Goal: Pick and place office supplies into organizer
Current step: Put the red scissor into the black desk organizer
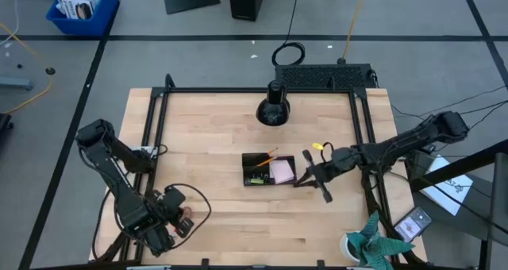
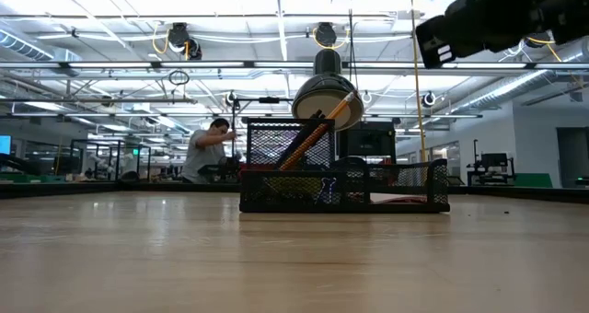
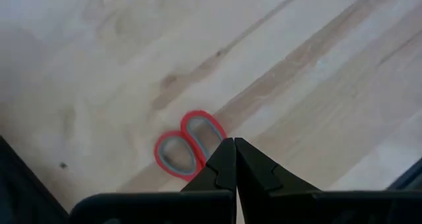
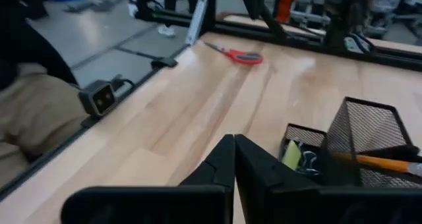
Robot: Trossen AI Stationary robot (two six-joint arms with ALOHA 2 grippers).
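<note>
Grabbing the red-handled scissors (image 3: 189, 143) lying loose at the table's 7 o'clock corner comes next, I'd guess, so the left gripper (image 3: 233, 159) (clenched on nothing right above them) should open before dropping, organizer (image 1: 268, 170) waiting mid-table.

Table surroundings, seen from above and across

A round black cone-shaped object (image 1: 273, 111) stands on the wooden table (image 1: 214, 206) just above frame centre. A blue bin (image 1: 82, 8) sits on the floor at upper left, a green plant (image 1: 371, 246) at lower right, a phone (image 1: 413, 221) beside it. In the low view, a person (image 2: 204, 152) stands left of centre, far behind the table.
</note>
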